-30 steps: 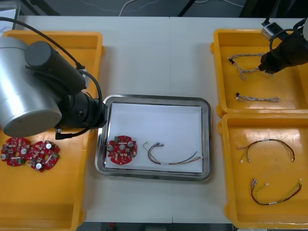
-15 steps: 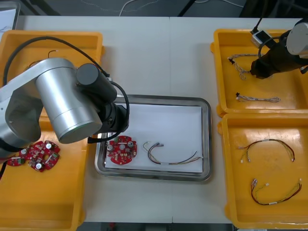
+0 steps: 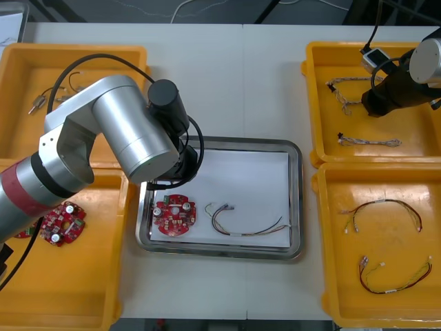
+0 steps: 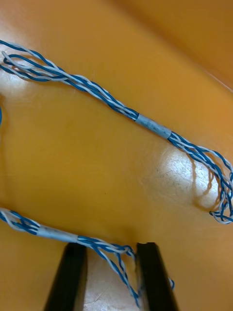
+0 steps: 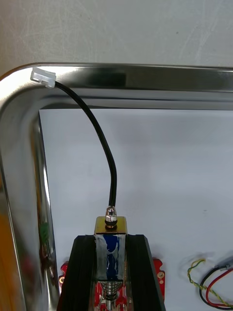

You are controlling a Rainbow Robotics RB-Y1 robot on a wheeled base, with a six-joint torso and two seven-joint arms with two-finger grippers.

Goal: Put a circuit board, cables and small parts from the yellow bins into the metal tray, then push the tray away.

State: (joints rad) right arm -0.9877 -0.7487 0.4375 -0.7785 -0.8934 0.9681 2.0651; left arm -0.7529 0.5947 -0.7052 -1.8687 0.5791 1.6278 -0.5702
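1. Over the metal tray, the left gripper (image 5: pixel 111 240) has its fingers (image 5: pixel 82 262) clamped on the metal end of the black cable (image 5: pixel 99 141).
2. The cable's white plug rests on the rim of the metal tray (image 5: pixel 145 77).
3. A second ago this arm was beside the tray; it has now swung over it (the circuit board (image 3: pixel 173 214) is already inside), so release looks next.
4. The right gripper (image 4: pixel 110 252) has its fingers slightly apart, astride the blue and white cable (image 4: pixel 153 127) in a yellow bin (image 3: pixel 313 83).

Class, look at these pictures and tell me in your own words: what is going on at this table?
The left gripper, jaws shut on the metal end of a black cable, is over the metal tray; the cable's white plug rests on the rim. A circuit board and a red and yellow cable already lie inside. The right gripper is in the far right yellow bin, jaws open astride a twisted blue and white cable.
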